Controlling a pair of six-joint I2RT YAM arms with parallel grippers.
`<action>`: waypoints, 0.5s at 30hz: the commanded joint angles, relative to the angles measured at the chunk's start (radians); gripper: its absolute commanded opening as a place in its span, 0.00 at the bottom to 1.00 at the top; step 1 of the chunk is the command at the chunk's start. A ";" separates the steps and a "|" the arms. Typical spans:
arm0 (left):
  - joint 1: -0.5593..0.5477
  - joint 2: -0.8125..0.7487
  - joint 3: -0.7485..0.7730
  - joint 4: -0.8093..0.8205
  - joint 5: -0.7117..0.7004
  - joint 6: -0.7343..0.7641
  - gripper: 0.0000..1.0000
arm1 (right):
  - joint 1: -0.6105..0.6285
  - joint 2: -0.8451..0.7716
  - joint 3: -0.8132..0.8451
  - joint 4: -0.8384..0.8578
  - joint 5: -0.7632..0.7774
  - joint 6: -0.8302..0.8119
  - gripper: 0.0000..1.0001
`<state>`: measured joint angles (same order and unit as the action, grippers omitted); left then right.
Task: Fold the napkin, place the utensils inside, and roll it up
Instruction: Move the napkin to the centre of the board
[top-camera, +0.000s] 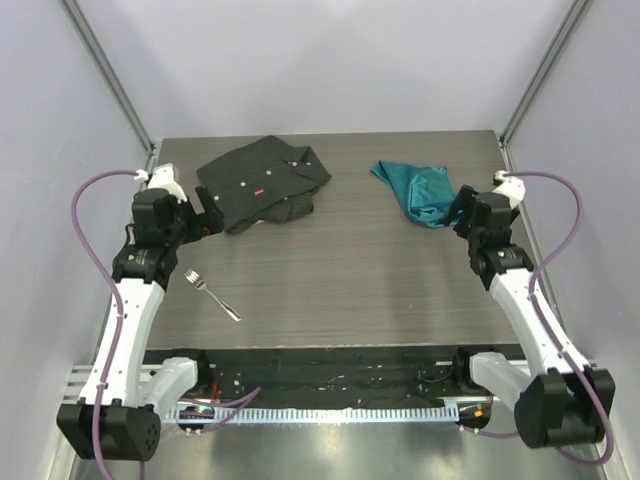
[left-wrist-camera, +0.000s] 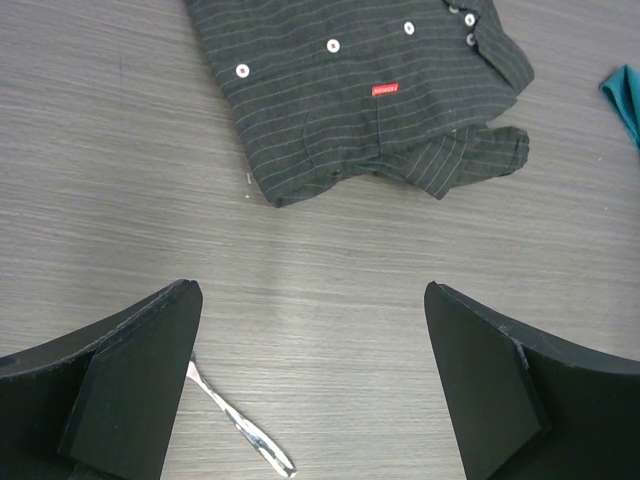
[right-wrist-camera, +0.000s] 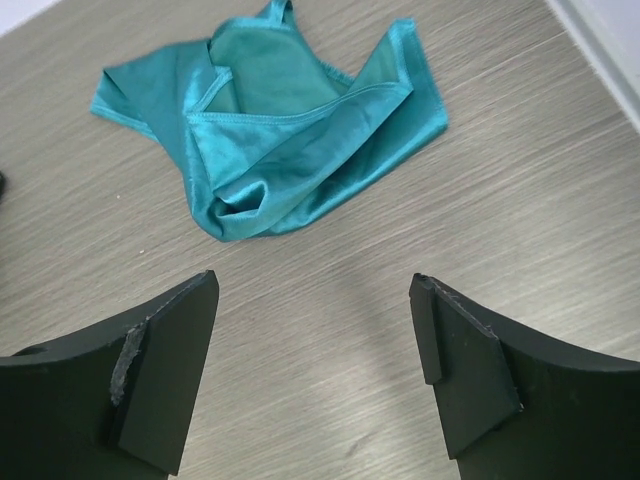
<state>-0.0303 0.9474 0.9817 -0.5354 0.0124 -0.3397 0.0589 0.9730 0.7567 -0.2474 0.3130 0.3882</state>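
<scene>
The teal napkin (top-camera: 417, 189) lies crumpled at the back right of the table; it fills the upper part of the right wrist view (right-wrist-camera: 275, 128). The silver fork (top-camera: 213, 295) lies at the front left, and its handle shows in the left wrist view (left-wrist-camera: 242, 425). My left gripper (top-camera: 210, 222) is open and empty, above bare table between the fork and the shirt. My right gripper (top-camera: 459, 210) is open and empty, just to the near side of the napkin, not touching it.
A black buttoned shirt with a red tag (top-camera: 262, 183) lies folded at the back left, and shows in the left wrist view (left-wrist-camera: 370, 90). Grey walls and metal posts close in the table (top-camera: 340, 270) on three sides.
</scene>
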 joint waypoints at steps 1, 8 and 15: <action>0.004 0.020 -0.005 0.032 0.012 0.025 1.00 | 0.002 0.148 0.101 0.060 -0.043 -0.006 0.85; 0.004 0.077 0.006 0.014 0.011 0.027 1.00 | 0.022 0.421 0.245 0.066 -0.078 -0.034 0.82; 0.000 0.142 0.017 0.008 0.034 0.025 0.98 | 0.053 0.683 0.430 0.076 -0.091 -0.077 0.81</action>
<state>-0.0303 1.0630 0.9783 -0.5365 0.0212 -0.3313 0.0925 1.5414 1.0683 -0.2142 0.2321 0.3492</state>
